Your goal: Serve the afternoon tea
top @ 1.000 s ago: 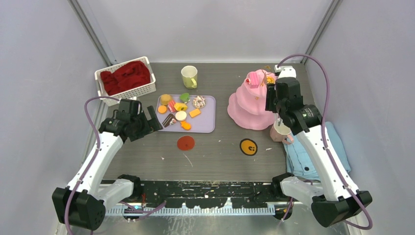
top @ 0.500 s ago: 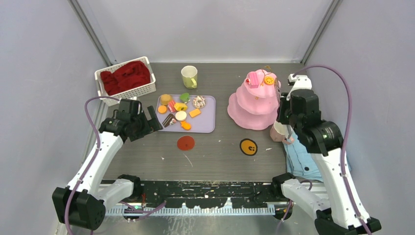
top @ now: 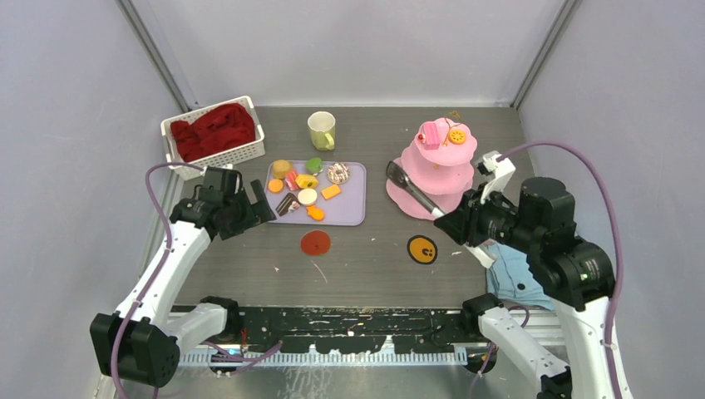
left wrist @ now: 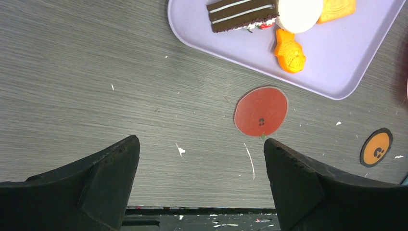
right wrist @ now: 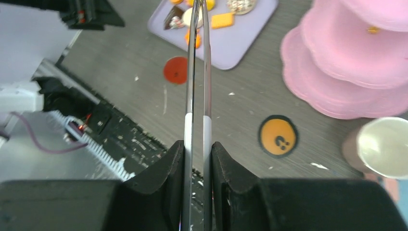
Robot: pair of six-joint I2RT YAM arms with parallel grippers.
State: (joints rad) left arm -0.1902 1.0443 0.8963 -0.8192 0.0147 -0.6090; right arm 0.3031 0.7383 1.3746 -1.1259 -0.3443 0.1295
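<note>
Toy pastries: most on the lilac tray, two atop the pink stand. Your right gripper: pinching metal tongs, tips toward the tray. Your left gripper: jaws spread, above the table beside the tray.

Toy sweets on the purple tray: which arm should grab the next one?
Probably the right. The right gripper is shut on the shiny metal tongs, which point toward the small colourful toy sweets on the lilac rectangular tray. The left gripper hangs nearer, open and empty, but has no tool.
</note>
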